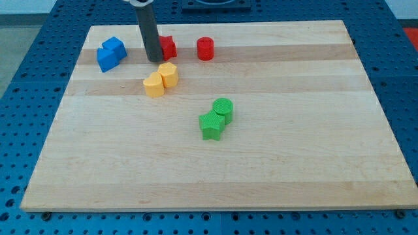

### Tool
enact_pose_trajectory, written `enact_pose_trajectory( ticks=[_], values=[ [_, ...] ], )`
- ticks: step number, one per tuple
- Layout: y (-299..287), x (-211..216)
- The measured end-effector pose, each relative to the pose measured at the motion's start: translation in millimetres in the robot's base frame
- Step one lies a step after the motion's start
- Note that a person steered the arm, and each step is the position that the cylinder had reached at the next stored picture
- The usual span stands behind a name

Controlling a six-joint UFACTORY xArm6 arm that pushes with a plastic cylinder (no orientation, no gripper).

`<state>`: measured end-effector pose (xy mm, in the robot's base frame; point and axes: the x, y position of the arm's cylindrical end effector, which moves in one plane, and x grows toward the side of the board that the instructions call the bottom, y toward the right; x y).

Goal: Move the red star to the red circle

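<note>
Straight, dark and matte, my tip held nothing, resting on the pale wooden board right against the view's left side of the red star. Nearest the view's bottom sat the ridged green star touching the green circle, then the two touching yellow blocks, one rounded and one angular in outline. Farthest back, the red star, half hidden by the rod, stood near but apart from the smooth red circle on its right, with the two angular blue blocks on its left
</note>
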<state>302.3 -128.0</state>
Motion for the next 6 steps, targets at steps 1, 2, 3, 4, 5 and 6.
enact_pose_trajectory(
  ticks=[1,2,3,4,5,6],
  values=[
    [1.8,-11.2],
    [1.8,-32.3],
    [1.8,-51.7],
    [1.8,-72.8],
    [1.8,-88.9],
    [1.8,-89.7]
  ],
)
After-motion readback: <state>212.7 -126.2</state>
